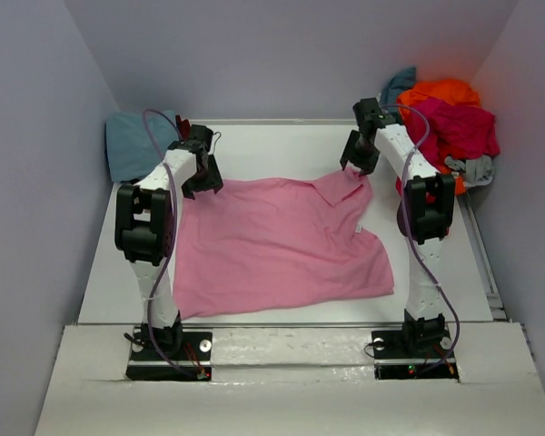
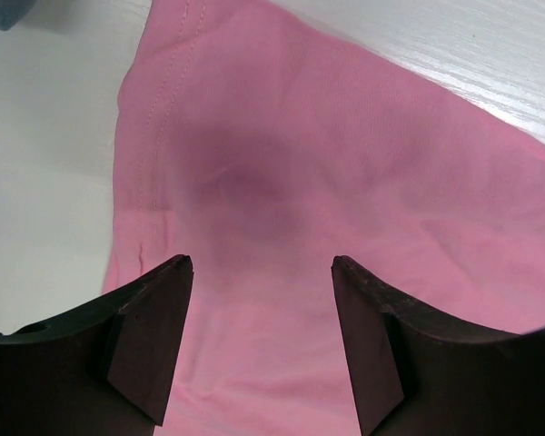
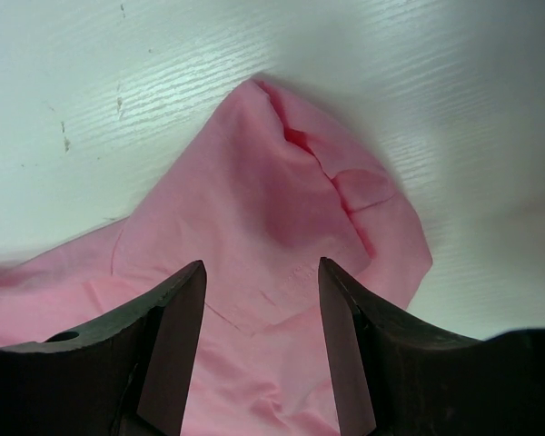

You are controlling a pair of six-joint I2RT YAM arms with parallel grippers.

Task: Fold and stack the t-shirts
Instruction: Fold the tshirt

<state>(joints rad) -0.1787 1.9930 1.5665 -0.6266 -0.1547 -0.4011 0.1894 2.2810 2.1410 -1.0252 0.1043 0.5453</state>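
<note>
A light pink t-shirt lies spread on the white table, roughly flat, with a bunched fold at its far right corner. My left gripper is open just above the shirt's far left corner; the pink cloth shows between its fingers with nothing held. My right gripper is open over the bunched far right corner, empty. A dusty teal-blue t-shirt lies folded at the far left. A pile of orange, crimson-magenta, teal and grey shirts sits at the far right.
Grey-violet walls close in the table on the left, back and right. The table's raised near edge runs between the two arm bases. Bare white table lies beyond the pink shirt.
</note>
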